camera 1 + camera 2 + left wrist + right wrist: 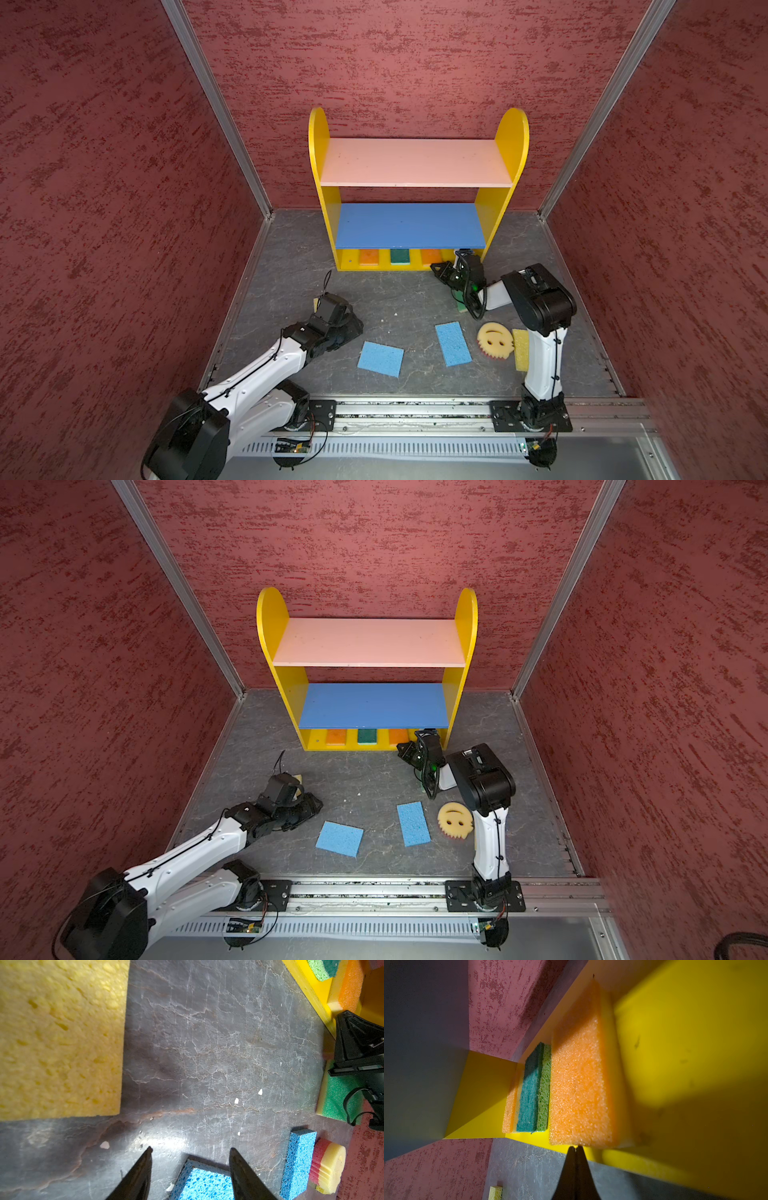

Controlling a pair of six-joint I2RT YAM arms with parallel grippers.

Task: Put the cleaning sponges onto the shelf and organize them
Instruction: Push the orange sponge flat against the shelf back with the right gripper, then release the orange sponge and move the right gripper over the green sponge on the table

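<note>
Nearest, on the grey surface (415, 307), lie two blue sponges (380, 358) (453, 344), the smiley sponge (494, 338) and a yellow sponge (520, 351). Beyond them, the left claw (190, 1152) hangs partly open and empty, near a yellow pad (60, 1039). Farther, the right claw (575, 1148), fully closed and gripping nothing, has its tips at the front edge of an orange sponge (579, 1088). This lies beside a dark green sponge (529, 1088) on the bottom board of the shelf (513, 137).
</note>
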